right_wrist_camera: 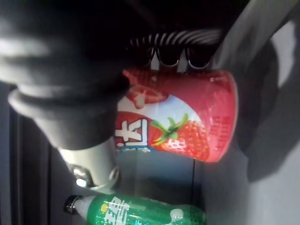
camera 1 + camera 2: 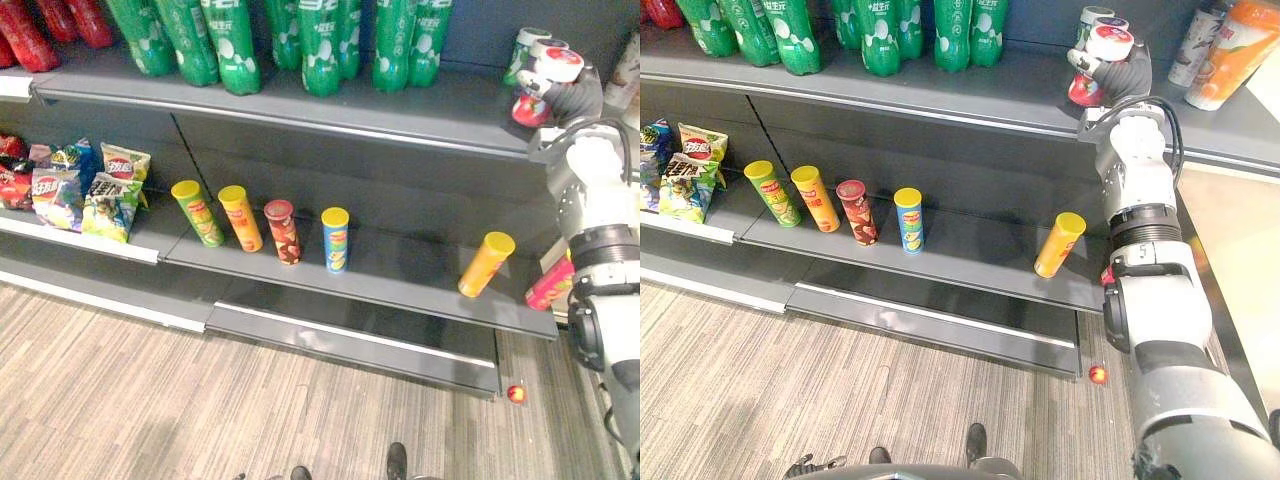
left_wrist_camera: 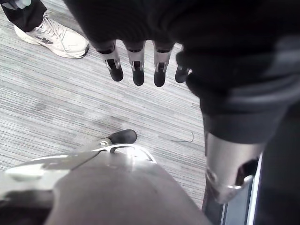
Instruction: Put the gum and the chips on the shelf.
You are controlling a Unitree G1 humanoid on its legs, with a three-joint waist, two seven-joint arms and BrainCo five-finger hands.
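Right eye: my right hand (image 2: pixel 1132 72) is up at the top shelf (image 2: pixel 940 95), holding the gum (image 2: pixel 1105 45). Chips (image 2: pixel 1060 245) lean tilted on the middle shelf (image 2: pixel 970 265), with open room to their left.
Right wrist: fingers (image 1: pixel 168 56) wrap the gum, with a green bottle (image 1: pixel 136 211) near.
Left wrist: left hand (image 3: pixel 137 61) hangs over the floor, fingers slack, a shoe (image 3: pixel 51 37) nearby.

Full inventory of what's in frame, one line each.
shelf: one, dark grey, tiered
green bottles: several, top tier
red bottles: few, top tier far left
chip cans: four, mixed colours, row on middle tier
yellow can: one, tilted, right of them
pink can: one, middle tier's right end
snack bags: several, mixed colours, left of cans
orange bottle: one, top tier right
ball: one, red, floor
shoe: one, white, person's, floor
gum tub: one, red, held at top tier
right hand: dark cover, curled round gum tub
left hand: fingers straight, above floor
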